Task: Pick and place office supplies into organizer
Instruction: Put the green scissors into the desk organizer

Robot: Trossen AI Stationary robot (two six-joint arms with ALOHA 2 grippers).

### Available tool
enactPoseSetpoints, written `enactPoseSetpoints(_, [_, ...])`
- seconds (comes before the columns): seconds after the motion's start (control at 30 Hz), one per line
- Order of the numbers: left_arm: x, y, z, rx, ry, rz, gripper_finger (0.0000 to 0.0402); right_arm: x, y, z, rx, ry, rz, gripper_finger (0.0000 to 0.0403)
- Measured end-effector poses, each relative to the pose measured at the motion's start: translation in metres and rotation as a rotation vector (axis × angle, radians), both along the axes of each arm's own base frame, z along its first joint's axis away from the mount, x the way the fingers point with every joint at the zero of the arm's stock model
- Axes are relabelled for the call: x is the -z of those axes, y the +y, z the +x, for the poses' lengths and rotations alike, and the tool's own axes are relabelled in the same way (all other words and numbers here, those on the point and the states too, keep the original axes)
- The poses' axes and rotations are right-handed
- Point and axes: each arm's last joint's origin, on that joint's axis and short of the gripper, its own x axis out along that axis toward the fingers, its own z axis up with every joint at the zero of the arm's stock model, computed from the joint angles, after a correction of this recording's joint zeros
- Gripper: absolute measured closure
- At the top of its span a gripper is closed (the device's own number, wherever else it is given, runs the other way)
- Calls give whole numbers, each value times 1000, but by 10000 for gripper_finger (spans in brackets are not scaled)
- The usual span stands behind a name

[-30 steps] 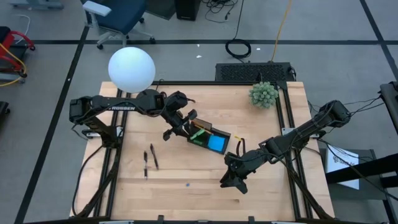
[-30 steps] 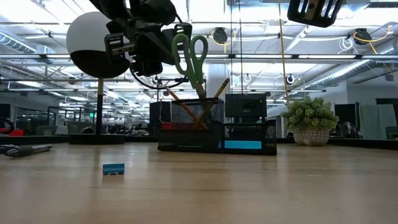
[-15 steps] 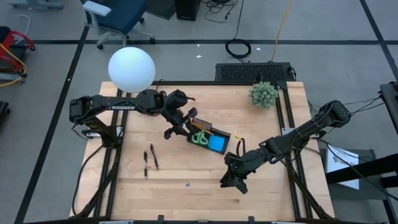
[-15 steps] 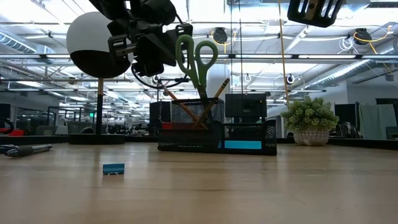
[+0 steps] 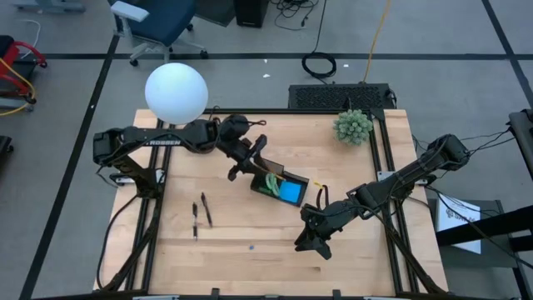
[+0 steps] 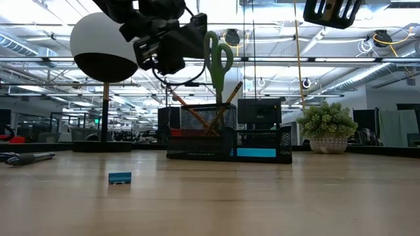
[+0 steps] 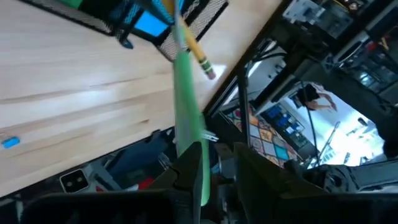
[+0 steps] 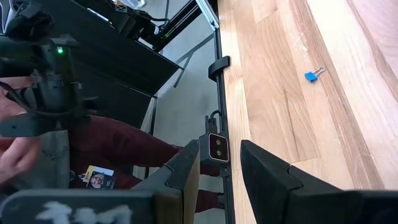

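The green-handled scissors [image 6: 217, 58] stand blades down in the taller back section [image 6: 209, 122] of the black organizer [image 5: 280, 186]. Two orange-yellow pencils [image 6: 231, 93] lean in that section too. The blue pad [image 6: 255, 153] lies in the organizer's low front part. My left gripper [image 5: 247, 162] is up at the scissors' handles, part open beside them. Two dark pens [image 5: 200, 215] lie on the table to the organizer's left. My right gripper [image 5: 310, 242] is open and empty above the table's near side. My left gripper has let go of the scissors, and a green handle [image 7: 186, 118] runs along the inner side of one finger [image 7: 191, 169]. The fingers come from the table's left side, high above the organizer. The scissors stand nearly upright, their blades down in the organizer's back section.
A lamp with a white ball shade [image 5: 176, 92] stands at the far left, and a green spiky plant ball [image 5: 353, 127] at the far right. A small blue clip [image 5: 251, 247] lies near the front edge. A person shows beyond the table in the right wrist view [image 8: 93, 143].
My left gripper has gone a little toward the table's far and right edges and has turned. The scissors' handles have swung with it from a slant to nearly upright and now show edge-on, while the blades have stayed in the organizer's back section.
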Motion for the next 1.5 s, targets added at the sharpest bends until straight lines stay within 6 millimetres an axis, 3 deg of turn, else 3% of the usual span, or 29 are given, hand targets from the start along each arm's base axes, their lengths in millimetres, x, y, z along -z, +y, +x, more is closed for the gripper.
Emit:
enactPoseSetpoints(0.3, [0, 16, -3, -61, -18, 82, 320, 0, 0, 0, 0, 0, 0, 298])
enactPoseSetpoints(0.43, [-4, 23, -2, -35, -103, 168, 320, 0, 0, 0, -1, 0, 0, 298])
enactPoseSetpoints(0.7, [-37, 12, -13, 138, -376, 513, 320, 0, 0, 0, 0, 0, 0, 298])
enactPoseSetpoints(0.9, [-68, -25, -27, 316, -599, 762, 321, 0, 0, 0, 0, 0, 0, 298])
enactPoseSetpoints(1.13, [-88, -91, -39, 493, -802, 979, 321, 0, 0, 0, 0, 0, 0, 298])
enactPoseSetpoints(1.27, [-87, -130, -44, 619, -876, 1067, 321, 0, 0, 0, 0, 0, 0, 298])
enactPoseSetpoints(1.5, [-62, -180, -49, 763, -743, 1343, 321, 0, 0, 0, 0, 0, 0, 298])
